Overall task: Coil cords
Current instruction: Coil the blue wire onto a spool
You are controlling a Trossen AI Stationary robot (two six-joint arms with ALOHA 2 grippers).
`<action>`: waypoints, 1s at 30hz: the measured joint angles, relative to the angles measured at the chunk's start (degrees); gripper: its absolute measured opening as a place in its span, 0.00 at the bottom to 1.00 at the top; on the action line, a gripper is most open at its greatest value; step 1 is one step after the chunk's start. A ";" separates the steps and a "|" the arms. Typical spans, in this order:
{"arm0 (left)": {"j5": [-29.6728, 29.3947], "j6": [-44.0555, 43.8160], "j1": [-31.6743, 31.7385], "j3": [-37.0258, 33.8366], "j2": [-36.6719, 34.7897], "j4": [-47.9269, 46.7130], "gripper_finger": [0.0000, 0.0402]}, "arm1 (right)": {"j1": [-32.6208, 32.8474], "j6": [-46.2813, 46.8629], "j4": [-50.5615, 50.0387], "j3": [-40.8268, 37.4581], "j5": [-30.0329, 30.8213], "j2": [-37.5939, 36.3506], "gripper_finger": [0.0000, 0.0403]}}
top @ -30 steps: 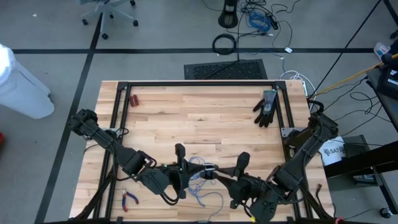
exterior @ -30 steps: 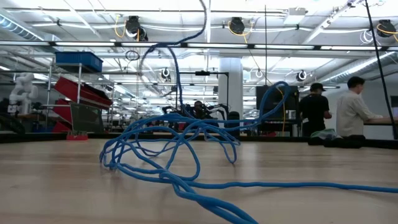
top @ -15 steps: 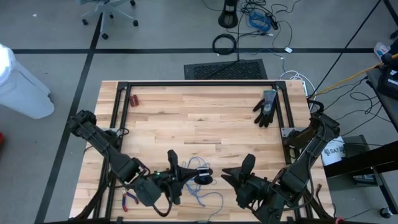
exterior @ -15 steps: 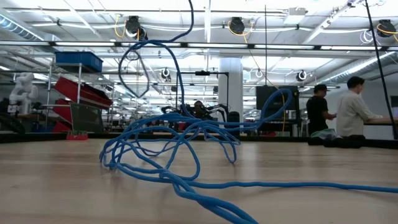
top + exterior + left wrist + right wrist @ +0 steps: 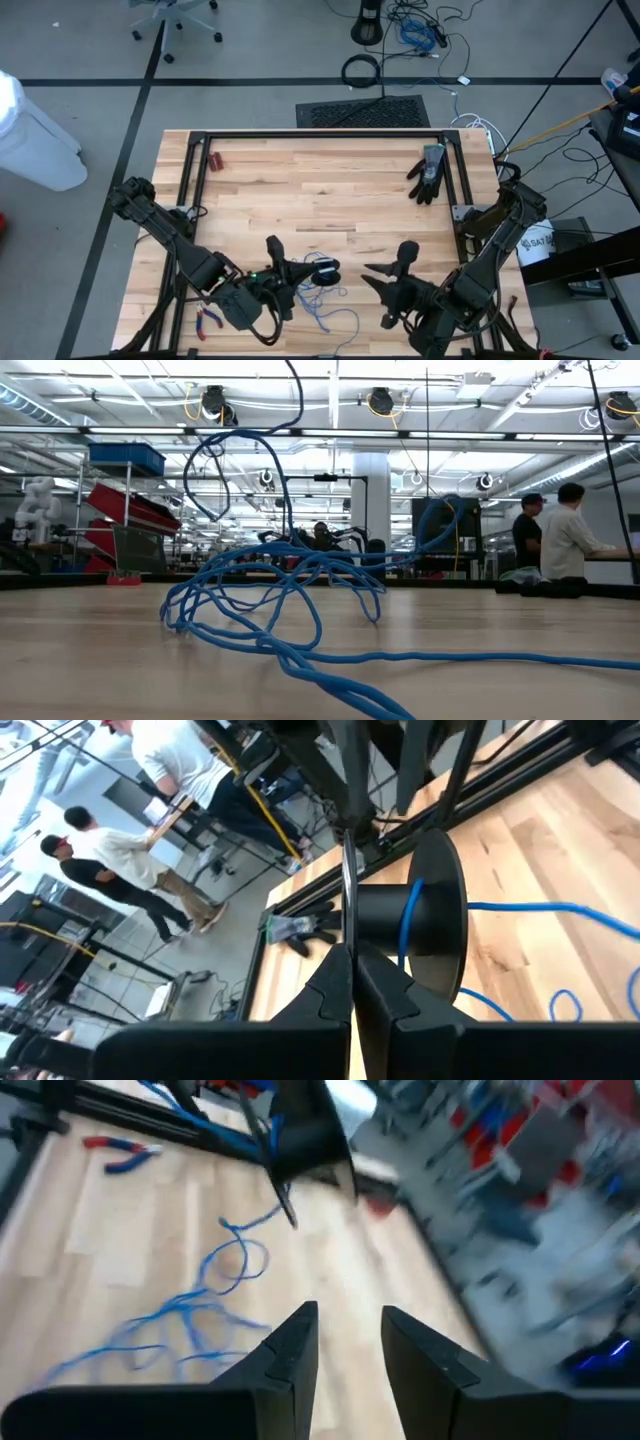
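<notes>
three people (image 5: 560, 535) beyond wooden table (image 5: 320, 190); cords (image 5: 280, 595) loose, possibly tangled.

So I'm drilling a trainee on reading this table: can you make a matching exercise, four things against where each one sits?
Things:
1. glove
2. pliers
3. blue cable
4. small red thing

Places:
A. near edge, between the two grippers
B. far right corner of the table
C. far left part of the table
D. near left corner, beside the left arm

Pairs: 1-B, 2-D, 3-A, 4-C
</notes>
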 joint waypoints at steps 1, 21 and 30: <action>0.02 0.02 -0.15 0.00 0.00 0.17 0.00 | -0.22 2.59 -0.53 0.00 -1.38 0.12 0.25; -0.21 -5.80 -3.05 0.00 0.00 -0.62 0.00 | -3.16 -2.07 0.92 0.00 -10.66 3.33 0.25; -0.42 -10.68 -3.21 0.00 0.00 -0.86 0.00 | -9.32 1.47 1.85 0.02 -16.58 12.38 0.25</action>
